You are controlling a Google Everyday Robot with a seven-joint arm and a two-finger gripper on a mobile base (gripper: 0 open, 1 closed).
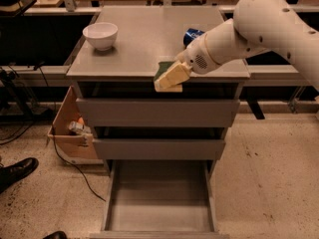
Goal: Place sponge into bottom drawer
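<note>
My gripper [168,78] is shut on the sponge [161,71], whose dark green layer shows above the cream fingers [172,76] with yellow foam below. It hangs at the front edge of the cabinet top [139,44], above the drawers. The bottom drawer [159,199] is pulled open at floor level, a wide shallow grey tray with nothing in it. The two upper drawers [157,112] are pushed in.
A white bowl [100,35] stands on the cabinet top at the back left. A blue soda can [192,35] lies behind my arm [259,24]. A cardboard box [70,128] with clutter sits left of the cabinet. A black shoe [15,171] is on the floor at left.
</note>
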